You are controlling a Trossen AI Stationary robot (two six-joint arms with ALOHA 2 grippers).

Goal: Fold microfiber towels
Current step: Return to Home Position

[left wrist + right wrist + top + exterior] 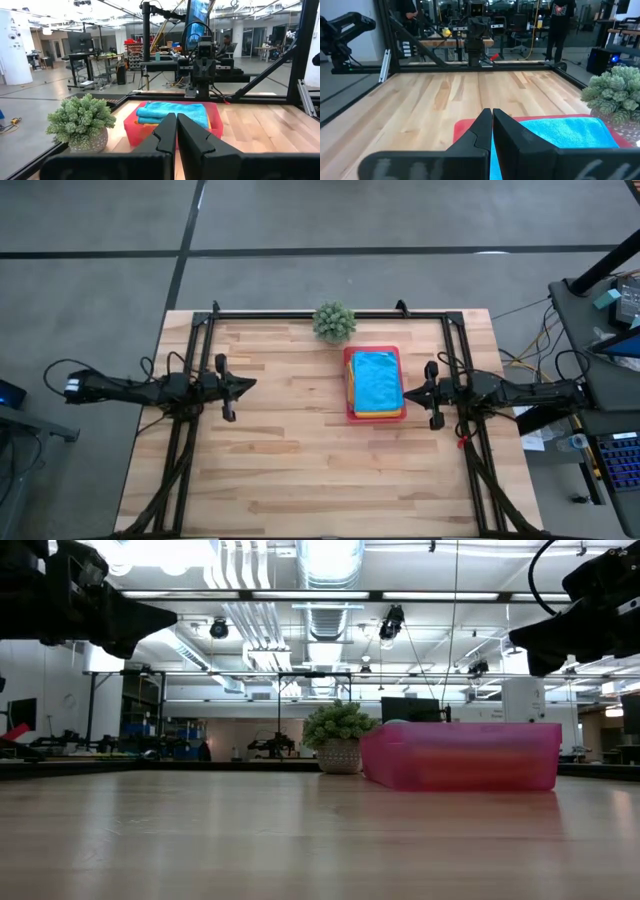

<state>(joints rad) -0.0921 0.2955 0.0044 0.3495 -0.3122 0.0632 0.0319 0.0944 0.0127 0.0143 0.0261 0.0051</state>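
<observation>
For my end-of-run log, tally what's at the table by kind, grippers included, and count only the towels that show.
Plant: 1
Bin: 1
Towels showing in the bin: 3 (blue towel on top, yellow towel and orange towel edging out beneath)
Grippers: 2 (left gripper, right gripper, both shut, above the table)
Total: 7

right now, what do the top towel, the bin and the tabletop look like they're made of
Blue towel: soft, fuzzy cloth, likely microfiber; it has a matte nap and rounded folds.
Bin: probably plastic; the smooth pink-red wall lets light glow through in the low view.
Table: pale wood in butted strips, with visible grain and a slight sheen. Whether it is solid or veneer can't be told.
</observation>
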